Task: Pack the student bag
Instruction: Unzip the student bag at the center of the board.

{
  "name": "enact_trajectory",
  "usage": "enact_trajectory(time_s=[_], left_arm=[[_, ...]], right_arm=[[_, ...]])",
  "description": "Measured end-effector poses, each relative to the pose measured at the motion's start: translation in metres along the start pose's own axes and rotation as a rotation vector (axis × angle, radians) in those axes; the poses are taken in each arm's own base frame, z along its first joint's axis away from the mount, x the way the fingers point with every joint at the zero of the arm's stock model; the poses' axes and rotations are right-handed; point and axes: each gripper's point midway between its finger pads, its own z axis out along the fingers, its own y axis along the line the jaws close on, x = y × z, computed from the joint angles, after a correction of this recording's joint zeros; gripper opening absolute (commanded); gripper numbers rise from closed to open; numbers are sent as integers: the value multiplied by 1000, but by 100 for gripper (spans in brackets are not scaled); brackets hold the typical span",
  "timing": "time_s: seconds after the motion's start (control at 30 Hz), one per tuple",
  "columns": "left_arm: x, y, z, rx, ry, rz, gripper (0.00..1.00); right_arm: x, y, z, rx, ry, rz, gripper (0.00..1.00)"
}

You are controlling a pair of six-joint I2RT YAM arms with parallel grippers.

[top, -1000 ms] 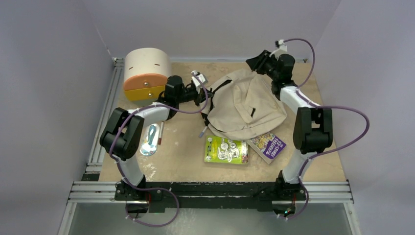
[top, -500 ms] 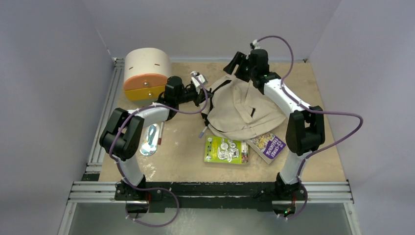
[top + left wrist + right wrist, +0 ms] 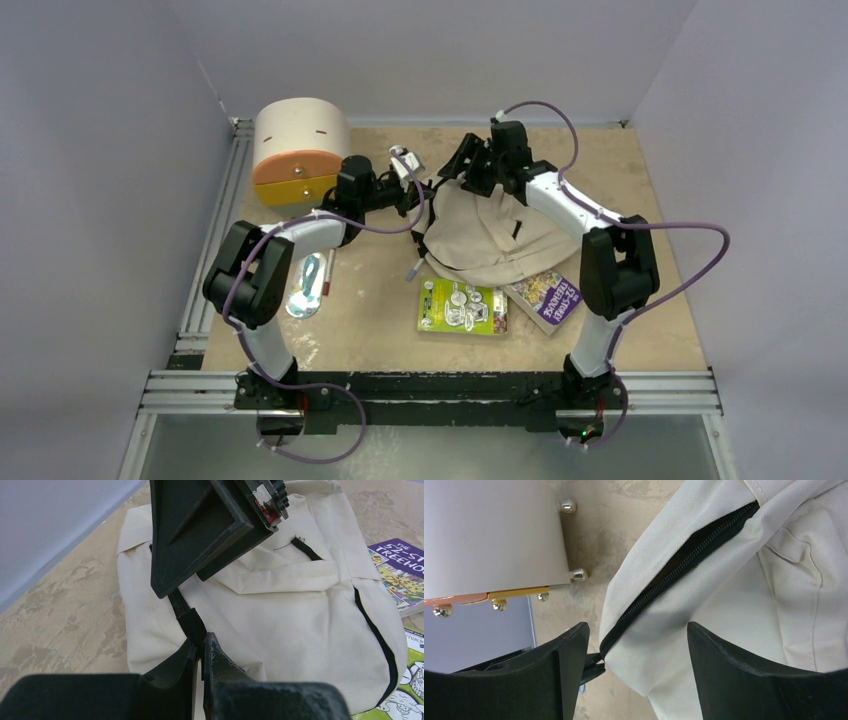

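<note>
The student bag (image 3: pixel 505 228), beige with black zipper lines, lies at the table's middle back. My left gripper (image 3: pixel 201 647) is shut on a black tab (image 3: pixel 191 624) at the end of the bag's zipper, at the bag's left edge (image 3: pixel 420 192). My right gripper (image 3: pixel 462 165) hovers over the bag's far left corner, right beside the left one. In the right wrist view it (image 3: pixel 638 640) stands open, its fingers (image 3: pixel 734 665) astride the bag's corner (image 3: pixel 664 625), where the zipper (image 3: pixel 684 562) gapes slightly. The right gripper's black body (image 3: pixel 200 525) fills the top of the left wrist view.
A cream cylindrical drawer box (image 3: pixel 298 150) with orange and yellow fronts stands at the back left, close behind the left arm. A green book (image 3: pixel 462 307) and a purple book (image 3: pixel 546 297) lie in front of the bag. A small silvery item (image 3: pixel 308 285) lies by the left arm.
The right arm swung left from the bag's far right side to its far left corner, and its jaws opened wider. The left gripper kept its hold and place.
</note>
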Motion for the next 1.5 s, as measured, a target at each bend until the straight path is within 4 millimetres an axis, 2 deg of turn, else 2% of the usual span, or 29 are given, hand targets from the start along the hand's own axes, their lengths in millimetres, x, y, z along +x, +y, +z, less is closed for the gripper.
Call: enact_trajectory(time_s=[0.23, 0.4, 0.77, 1.0, 1.5], left_arm=[[0, 0, 0, 0, 0, 0, 0], [0, 0, 0, 0, 0, 1, 0], [1, -1, 0, 1, 3, -1, 0], [3, -2, 0, 2, 6, 3, 0], [0, -11, 5, -28, 21, 65, 0]], right_arm=[[10, 6, -1, -29, 42, 14, 62], [15, 14, -1, -65, 67, 25, 51], [31, 10, 17, -104, 139, 46, 1], [32, 12, 19, -120, 148, 60, 0], [13, 11, 17, -167, 145, 149, 0]])
